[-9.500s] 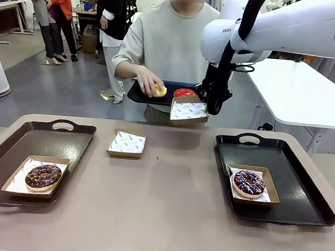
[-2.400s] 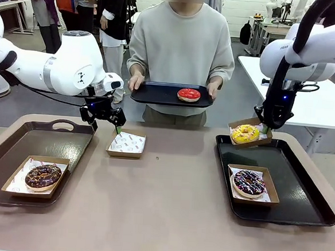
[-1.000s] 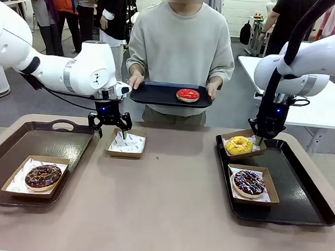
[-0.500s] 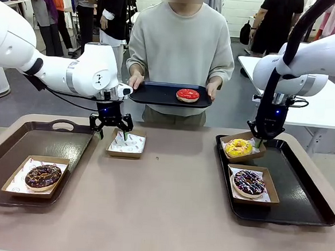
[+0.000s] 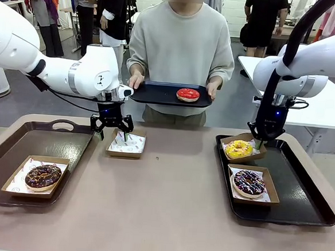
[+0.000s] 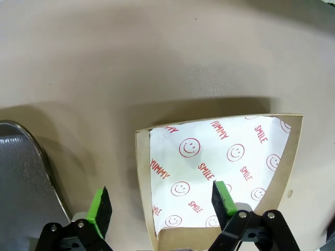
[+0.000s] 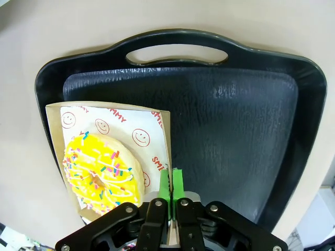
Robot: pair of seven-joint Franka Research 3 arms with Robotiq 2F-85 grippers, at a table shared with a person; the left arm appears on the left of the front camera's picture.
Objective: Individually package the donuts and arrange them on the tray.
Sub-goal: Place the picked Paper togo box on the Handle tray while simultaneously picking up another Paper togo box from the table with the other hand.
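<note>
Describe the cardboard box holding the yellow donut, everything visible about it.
The box is a shallow, open brown cardboard tray lined with white paper printed with red smiley faces and words. The yellow donut, with coloured sprinkles, sits inside it. The right gripper pinches its rim, fingers shut on the edge. It hangs tilted over the far left corner of the black tray, behind a box holding a dark sprinkled donut.

Both arms are chunky glossy white with grey joint rings and black cables looping off them. Each gripper, left gripper (image 5: 110,132) and right gripper (image 5: 260,142), is black with bright green pads (image 6: 99,210). The person (image 5: 182,43) wears a pale grey-beige sweatshirt.
</note>
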